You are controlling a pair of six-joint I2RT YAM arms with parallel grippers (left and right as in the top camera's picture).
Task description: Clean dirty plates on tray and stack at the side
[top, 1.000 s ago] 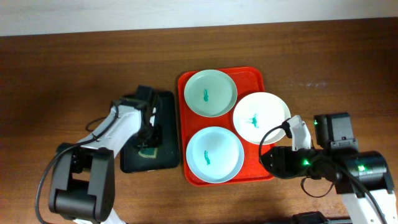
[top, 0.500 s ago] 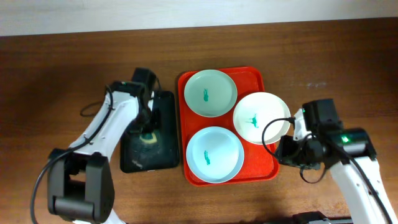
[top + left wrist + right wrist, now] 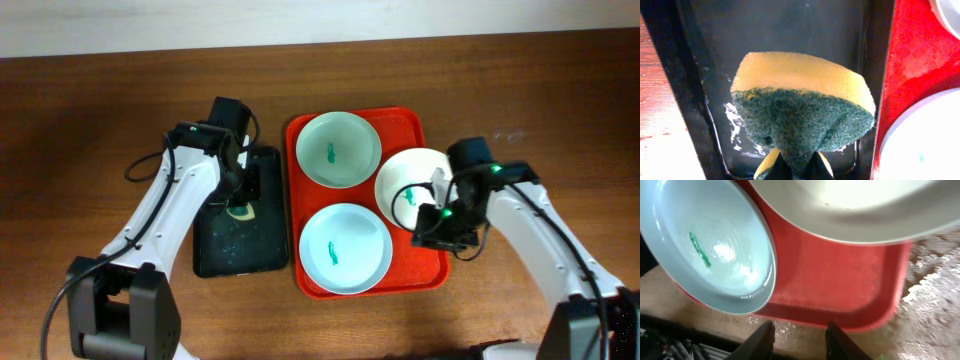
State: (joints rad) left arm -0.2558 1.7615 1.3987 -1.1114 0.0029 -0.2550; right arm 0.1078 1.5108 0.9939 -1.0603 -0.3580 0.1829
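Plates (image 3: 338, 149): all 3 on tray (image 3: 410, 125), smears showing on all 3, none stacked. L claw (image 3: 799, 167) pinches sponge (image 3: 802, 107) beside tray; R claw (image 3: 797, 330) half-open, empty, at tray edge.

Left end effector (image 3: 798, 169) has lifted the sponge (image 3: 800, 100)

The left arm (image 3: 168, 208) is made of white rounded links joined by black cylindrical joints, with a blocky black base (image 3: 120, 310), a boxy black wrist housing (image 3: 228, 118) and a thin black cable (image 3: 130, 175) looping off its side. The right arm (image 3: 545, 240) has the same white links and black joints, a black cable curling beside its wrist, and small green lights (image 3: 445, 211) glowing on its dark housings. The left gripper (image 3: 799, 170) ends in dark, narrow fingers (image 3: 820, 171), while the right gripper (image 3: 800, 340) shows two black tapered fingers (image 3: 764, 339) with smooth, slightly glossy faces.
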